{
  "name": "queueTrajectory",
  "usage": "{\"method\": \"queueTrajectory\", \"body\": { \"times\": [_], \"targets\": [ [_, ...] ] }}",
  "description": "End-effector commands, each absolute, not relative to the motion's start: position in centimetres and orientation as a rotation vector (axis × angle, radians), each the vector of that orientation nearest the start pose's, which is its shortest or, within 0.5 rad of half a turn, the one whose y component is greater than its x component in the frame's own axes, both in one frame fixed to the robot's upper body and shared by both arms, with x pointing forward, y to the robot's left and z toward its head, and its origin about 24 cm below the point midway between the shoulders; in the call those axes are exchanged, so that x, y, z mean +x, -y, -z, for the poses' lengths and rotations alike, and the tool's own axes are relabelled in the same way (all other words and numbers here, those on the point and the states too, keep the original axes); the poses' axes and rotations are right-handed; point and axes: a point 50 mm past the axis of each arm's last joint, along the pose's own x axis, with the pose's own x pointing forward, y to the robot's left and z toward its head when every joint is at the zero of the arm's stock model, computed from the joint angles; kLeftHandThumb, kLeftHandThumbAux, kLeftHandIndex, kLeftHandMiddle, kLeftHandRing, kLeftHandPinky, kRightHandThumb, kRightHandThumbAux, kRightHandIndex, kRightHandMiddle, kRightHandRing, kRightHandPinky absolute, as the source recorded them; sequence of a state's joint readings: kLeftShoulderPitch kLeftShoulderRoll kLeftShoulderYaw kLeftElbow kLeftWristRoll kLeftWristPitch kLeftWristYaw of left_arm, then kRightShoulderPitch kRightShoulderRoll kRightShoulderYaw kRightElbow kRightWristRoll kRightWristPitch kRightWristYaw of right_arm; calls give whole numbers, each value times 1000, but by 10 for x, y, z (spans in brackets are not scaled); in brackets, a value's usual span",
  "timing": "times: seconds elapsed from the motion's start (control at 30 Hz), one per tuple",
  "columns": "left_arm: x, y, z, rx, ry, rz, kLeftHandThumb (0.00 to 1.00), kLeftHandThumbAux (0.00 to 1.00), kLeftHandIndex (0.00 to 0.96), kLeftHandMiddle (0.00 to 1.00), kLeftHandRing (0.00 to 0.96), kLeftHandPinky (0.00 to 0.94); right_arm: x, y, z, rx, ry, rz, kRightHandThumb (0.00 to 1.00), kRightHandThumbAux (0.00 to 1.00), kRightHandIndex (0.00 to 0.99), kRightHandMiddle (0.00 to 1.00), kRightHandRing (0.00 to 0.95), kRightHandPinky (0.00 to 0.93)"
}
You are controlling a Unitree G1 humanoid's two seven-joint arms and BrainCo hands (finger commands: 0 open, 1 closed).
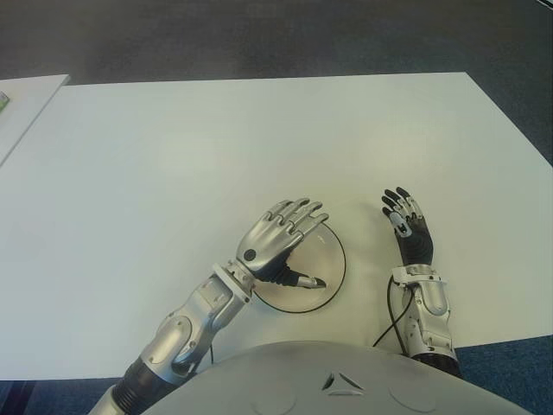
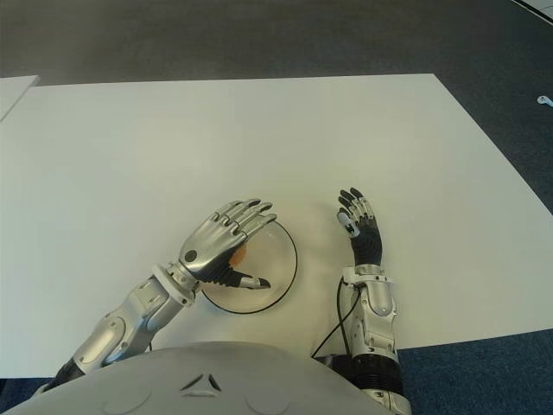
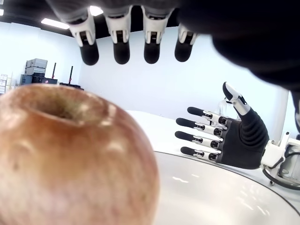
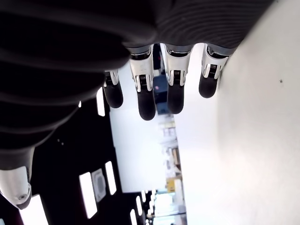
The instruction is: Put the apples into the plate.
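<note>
Sitting in the plate (image 2: 281,272), the apple (image 2: 239,254) lies beneath the spread left robot hand (image 2: 226,242).

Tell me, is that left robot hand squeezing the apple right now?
No. In the left wrist view the left robot hand has its fingers spread above the apple, which sits on the plate untouched.

Beneath the left hand (image 2: 220,242), only an orange sliver of the apple (image 2: 239,254) shows from the head cameras, the hand also covering part of the plate (image 2: 278,277) (the left wrist view cuts the fruit off at its lower and left edges).
</note>
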State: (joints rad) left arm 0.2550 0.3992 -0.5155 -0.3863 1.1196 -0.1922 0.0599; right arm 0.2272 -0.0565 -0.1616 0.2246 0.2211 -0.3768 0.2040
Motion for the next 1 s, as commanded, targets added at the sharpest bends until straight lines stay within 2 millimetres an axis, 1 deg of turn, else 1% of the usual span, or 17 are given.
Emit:
{"method": "queueTrajectory", "body": {
  "times": [0.03,0.1,0.23,0.3,0.33,0.37,0.43,0.53,0.67,0.83,0.93,1.0],
  "targets": [
    [163,-88,-53,1269,492,530,202,314,0,0,0,0,167,203,44,138,-177,111,187,542,118,195,129,87],
    [163,-90,-52,1260,482,507,203,312,0,0,0,0,166,202,45,135,-180,111,183,540,118,192,127,86],
    [167,-109,-41,1149,315,332,216,300,0,0,0,0,165,200,48,128,-189,107,181,540,125,184,120,88],
    [167,-119,-35,1036,236,223,221,292,0,0,0,4,165,200,48,126,-189,106,181,541,129,185,122,93],
    [167,-120,-33,960,207,176,221,290,0,0,0,5,165,199,49,125,-189,105,181,542,130,186,123,94],
    [168,-122,-31,844,163,121,221,288,0,0,0,16,165,198,50,124,-190,105,180,542,132,189,126,96],
    [169,-124,-26,687,103,58,217,288,0,0,0,25,165,197,51,123,-191,106,179,542,134,193,130,94],
    [172,-133,-15,535,21,-8,197,297,0,0,0,19,164,195,53,125,-194,108,177,547,134,194,130,84],
    [168,-146,-3,336,-64,-104,164,327,0,0,0,10,164,192,56,136,-190,114,174,553,132,188,122,71],
    [155,-161,14,263,-114,-194,121,370,5,0,0,17,164,189,57,136,-185,115,167,556,127,183,113,64],
    [149,-161,22,269,-123,-223,92,392,14,0,0,25,163,187,58,133,-183,114,165,555,122,186,115,68],
    [143,-158,32,273,-148,-242,81,408,21,0,0,35,162,184,57,129,-177,110,165,555,119,189,117,63]
  ]
}}
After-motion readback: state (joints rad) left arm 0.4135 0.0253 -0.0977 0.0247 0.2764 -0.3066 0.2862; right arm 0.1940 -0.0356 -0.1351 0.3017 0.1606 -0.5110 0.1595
